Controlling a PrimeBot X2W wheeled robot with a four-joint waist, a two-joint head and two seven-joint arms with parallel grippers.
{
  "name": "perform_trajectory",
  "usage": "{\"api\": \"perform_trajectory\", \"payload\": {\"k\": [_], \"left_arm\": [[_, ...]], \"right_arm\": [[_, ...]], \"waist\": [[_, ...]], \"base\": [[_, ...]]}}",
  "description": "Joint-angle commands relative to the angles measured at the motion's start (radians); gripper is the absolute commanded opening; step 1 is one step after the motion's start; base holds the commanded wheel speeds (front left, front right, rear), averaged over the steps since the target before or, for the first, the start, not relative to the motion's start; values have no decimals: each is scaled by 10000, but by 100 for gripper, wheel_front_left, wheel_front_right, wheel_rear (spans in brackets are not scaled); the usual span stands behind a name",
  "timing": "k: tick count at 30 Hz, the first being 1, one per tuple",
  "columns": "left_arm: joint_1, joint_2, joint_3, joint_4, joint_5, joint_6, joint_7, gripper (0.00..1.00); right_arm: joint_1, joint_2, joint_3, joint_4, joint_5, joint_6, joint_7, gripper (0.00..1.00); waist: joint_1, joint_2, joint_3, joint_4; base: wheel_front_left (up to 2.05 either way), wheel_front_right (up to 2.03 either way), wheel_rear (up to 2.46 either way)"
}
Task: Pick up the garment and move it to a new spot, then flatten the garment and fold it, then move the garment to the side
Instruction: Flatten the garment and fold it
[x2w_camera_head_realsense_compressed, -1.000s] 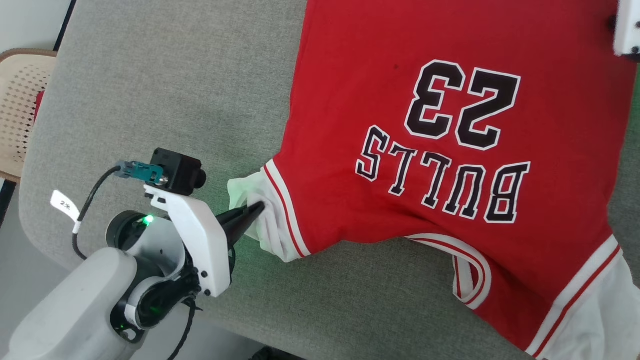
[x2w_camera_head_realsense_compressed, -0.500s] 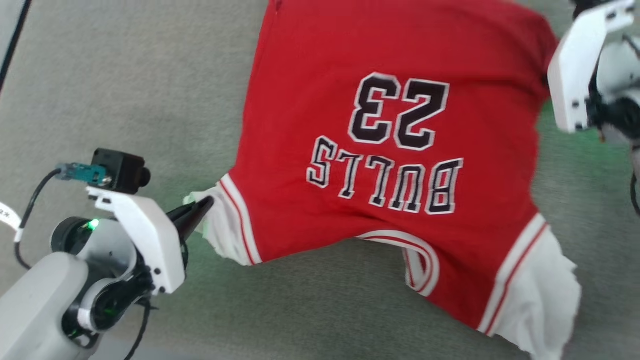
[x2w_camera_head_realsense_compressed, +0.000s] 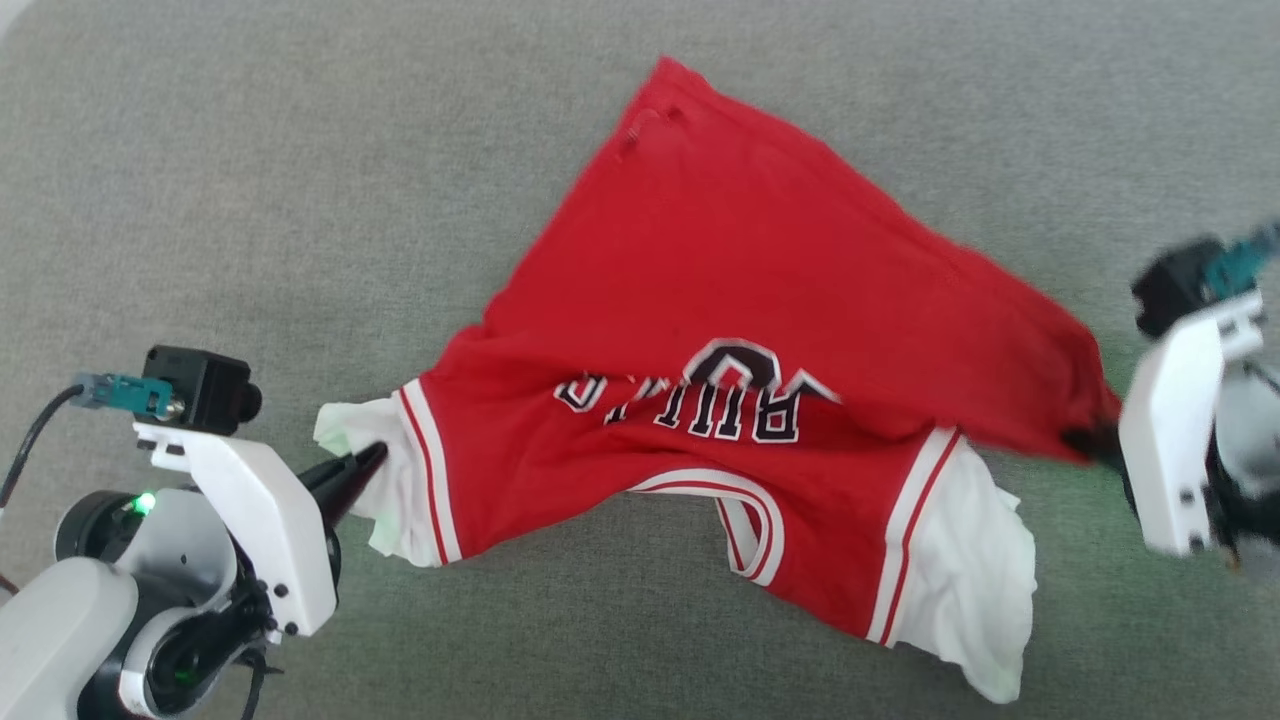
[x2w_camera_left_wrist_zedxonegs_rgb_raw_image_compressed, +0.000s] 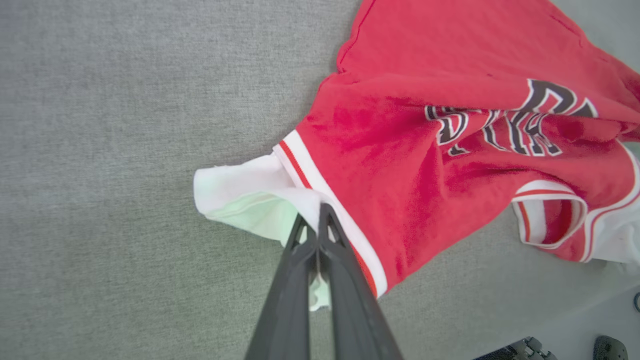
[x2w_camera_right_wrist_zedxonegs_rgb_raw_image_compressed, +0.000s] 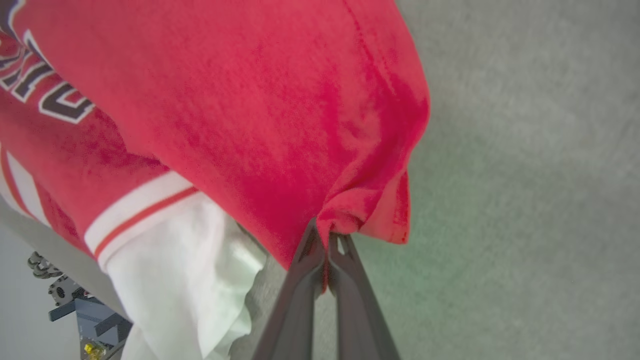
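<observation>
On the grey felt surface (x2w_camera_head_realsense_compressed: 220, 200) the garment (x2w_camera_head_realsense_compressed: 740, 290) lies with its red lower part draped over the lettering (x2w_camera_head_realsense_compressed: 700, 408), the left gripper (x2w_camera_head_realsense_compressed: 372, 457) pinched tight on its white left sleeve (x2w_camera_head_realsense_compressed: 400, 495) and the right gripper (x2w_camera_head_realsense_compressed: 1088, 440) clamped on a red hem corner at its right edge.

Cloth garment (x2w_camera_head_realsense_compressed: 760, 270); matt, seemingly woven surface (x2w_camera_head_realsense_compressed: 250, 200)

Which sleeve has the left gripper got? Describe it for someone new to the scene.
On the grey surface sits the red garment. Its white sleeve at the head view's left is pinched by the left gripper; the other sleeve is ungripped.
</observation>
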Motion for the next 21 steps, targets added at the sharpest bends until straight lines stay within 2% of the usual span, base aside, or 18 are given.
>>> {"api": "perform_trajectory", "payload": {"k": [1, 6, 11, 12, 13, 14, 15, 19, 21], "left_arm": [[185, 83, 29, -125, -67, 79, 28, 0], [314, 119, 13, -309, -119, 134, 66, 0], [294, 14, -87, -253, -152, 28, 106, 0], [290, 6, -103, -231, -153, 10, 115, 0], [278, -10, -128, -207, -150, 2, 120, 0], [258, -32, -151, -189, -152, -32, 125, 0], [241, -61, -175, -167, -161, -58, 144, 0], [221, -108, -229, -127, -138, -97, 161, 0], [243, -119, -229, -126, -144, -94, 143, 0]], "right_arm": [[805, 172, -480, -620, -132, -3, 255, 0], [2423, 811, -1521, -1532, -619, -3, 327, 0], [2868, 1225, -1739, -861, -1304, -5, -587, 2], [2847, 1272, -1731, -567, -1395, -5, -804, 13], [2824, 1340, -1727, -243, -1419, -5, -994, 39], [2755, 1290, -1666, 19, -1520, -5, -1203, 87], [2706, 1229, -1588, 213, -1593, -9, -1370, 100], [2559, 1113, -1465, 380, -1617, -14, -1584, 100], [2469, 995, -1466, 21, -1603, -14, -1543, 100]], "waist": [[0, 0, -178, -144], [0, 0, -268, -135], [0, 0, -394, -73], [0, 0, -415, -59], [0, 0, -447, -37], [0, 0, -469, -11], [0, 0, -490, 14], [0, 0, -529, 62], [0, 0, -535, 75]], "base": [[0, 0, 0], [0, 0, 0], [0, 0, 0], [0, 0, 0], [0, 0, 0], [0, 0, 0], [0, 0, 0], [0, 0, 0], [0, 0, 0]]}}
